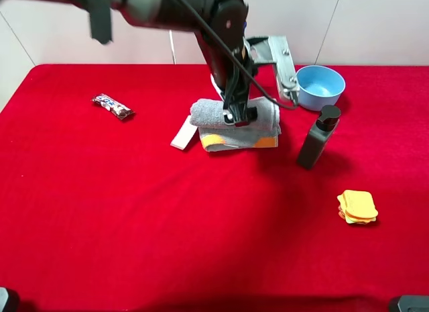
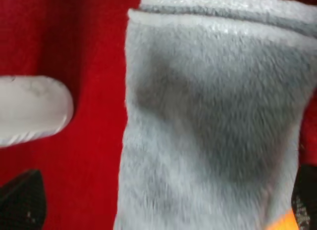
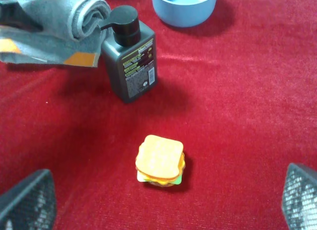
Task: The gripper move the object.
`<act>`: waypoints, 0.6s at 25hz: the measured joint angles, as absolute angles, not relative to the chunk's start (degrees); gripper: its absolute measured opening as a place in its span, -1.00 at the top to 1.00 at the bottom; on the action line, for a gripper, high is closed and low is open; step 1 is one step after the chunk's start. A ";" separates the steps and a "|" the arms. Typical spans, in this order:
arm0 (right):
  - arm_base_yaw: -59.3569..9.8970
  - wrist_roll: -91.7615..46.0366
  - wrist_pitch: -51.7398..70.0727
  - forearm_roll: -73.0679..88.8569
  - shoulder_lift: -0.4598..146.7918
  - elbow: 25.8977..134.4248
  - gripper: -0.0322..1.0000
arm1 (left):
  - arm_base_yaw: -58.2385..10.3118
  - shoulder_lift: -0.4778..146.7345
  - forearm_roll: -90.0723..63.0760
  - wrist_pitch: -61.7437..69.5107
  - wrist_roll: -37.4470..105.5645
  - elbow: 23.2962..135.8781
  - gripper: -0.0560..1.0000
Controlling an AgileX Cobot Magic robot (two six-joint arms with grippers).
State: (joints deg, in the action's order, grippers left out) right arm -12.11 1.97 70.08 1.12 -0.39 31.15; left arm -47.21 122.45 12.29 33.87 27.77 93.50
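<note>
The folded grey towel [image 1: 231, 121] with orange bands lies on the red table [image 1: 134, 218], right of the middle at the back. My left gripper [image 1: 239, 115], on the bulky black arm with a silver-grey metal bracket [image 1: 285, 67], is above the towel. In the left wrist view the towel [image 2: 213, 116] fills the space between the two black fingertips [image 2: 22, 200], which stand wide apart; a white object lies beside it. My right gripper [image 3: 163, 196] is open and empty, above the table near the toy sandwich [image 3: 159, 161].
A dark pump bottle [image 1: 318, 137] stands just right of the towel and a blue bowl [image 1: 320, 87] behind it. The orange-yellow toy sandwich [image 1: 356, 207] lies at the front right. A wrapped snack bar [image 1: 112, 106] lies at the back left.
</note>
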 joint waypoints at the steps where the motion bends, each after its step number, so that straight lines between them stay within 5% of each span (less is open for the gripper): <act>1: -12.11 1.97 70.08 1.12 -0.39 31.15 -0.41 | -47.21 121.52 12.17 35.56 27.77 93.50 -0.99; 15: -12.11 1.97 70.08 1.12 -0.39 31.15 -0.41 | -47.21 111.41 7.24 63.32 23.65 93.50 -0.99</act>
State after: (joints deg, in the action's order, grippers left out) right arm -12.11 1.97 70.08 1.12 -0.39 31.15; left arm -47.21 111.41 7.24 63.32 23.65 93.50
